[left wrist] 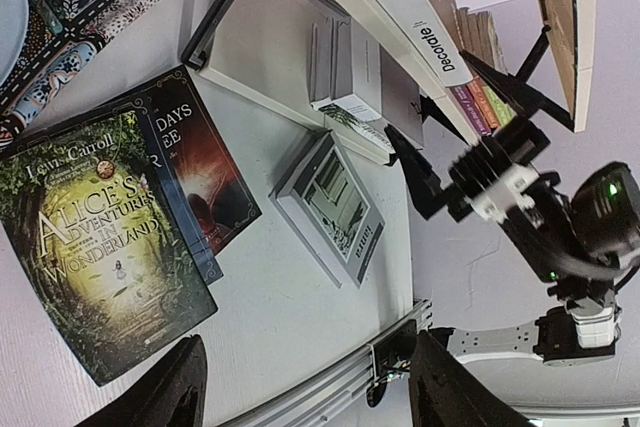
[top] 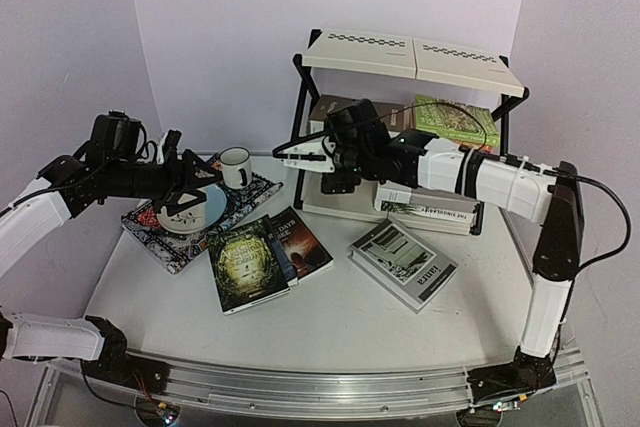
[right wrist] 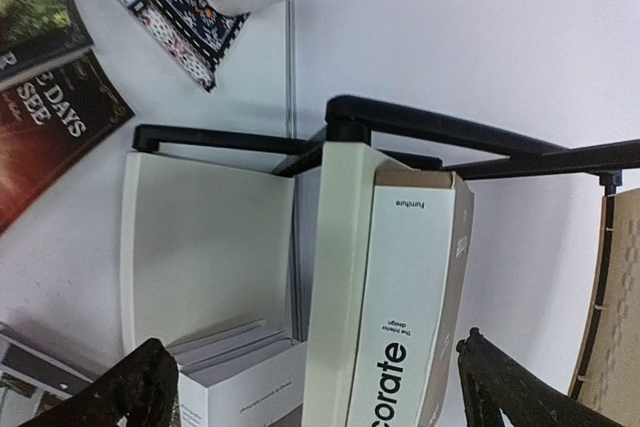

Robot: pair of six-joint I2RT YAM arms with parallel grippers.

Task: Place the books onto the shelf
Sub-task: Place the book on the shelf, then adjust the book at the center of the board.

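On the black-framed, cream-panelled shelf (top: 410, 55) several books (top: 455, 119) sit; three paperbacks (top: 245, 262) lie on the white table (top: 340, 332). Left gripper (top: 190, 182) and right gripper (top: 305, 162) gape, empty.

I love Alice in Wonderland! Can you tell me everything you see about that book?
The Alice book is closed and lies flat, cover up, on the white table. Its cover shows a dark green forest with golden title letters and "Lewis Carroll" at the top. One side rests over a dark book beside it. Nothing holds it.
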